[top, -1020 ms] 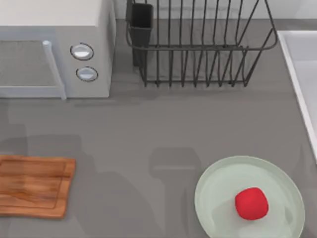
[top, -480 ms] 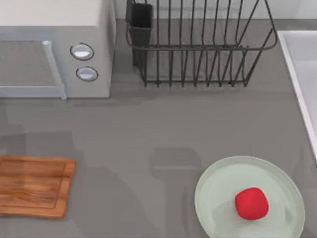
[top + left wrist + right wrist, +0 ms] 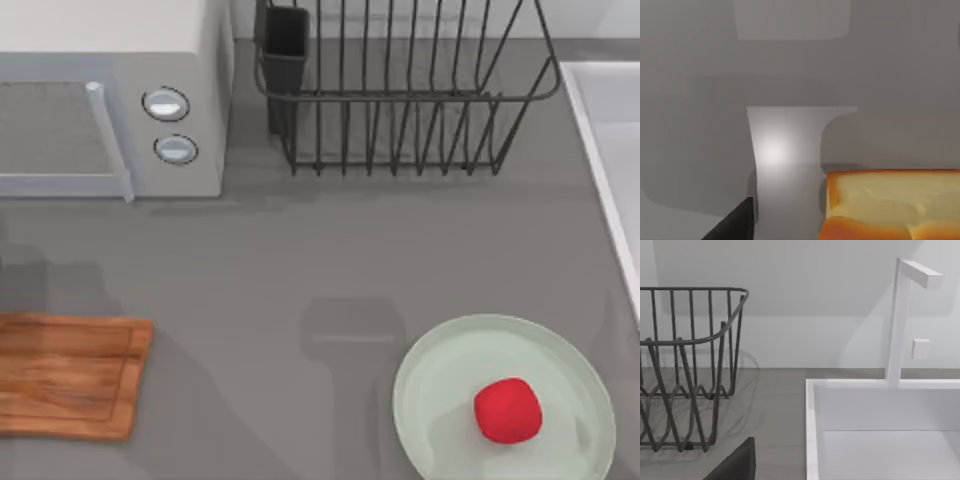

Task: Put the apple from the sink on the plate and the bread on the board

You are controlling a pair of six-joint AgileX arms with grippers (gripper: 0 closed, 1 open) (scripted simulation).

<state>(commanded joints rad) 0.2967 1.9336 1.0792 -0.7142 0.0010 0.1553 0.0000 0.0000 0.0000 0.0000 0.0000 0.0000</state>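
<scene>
Shifting shadow at the left edge, bread not yet on board

Nothing on the surface has moved over the last second. The apple (image 3: 508, 410) sits on the plate (image 3: 440, 400) near the front right corner, as before, so that half looks done. Only the grey shadow by the left edge, behind the board (image 3: 65, 375), changes, sliding leftward, which suggests the left arm is travelling out there. The board is bare.

In the left wrist view the bread (image 3: 890, 205) sits very close to the camera, beside the left tool (image 3: 735, 222), over plain grey surface. I cannot tell whether that tool is apart or clamped on the bread.

The right tool (image 3: 735, 460) is parked facing the sink (image 3: 880, 430) and dish rack (image 3: 685, 370) at the back right; its state cannot be told either.

My guess is that the bread step is under way.
</scene>
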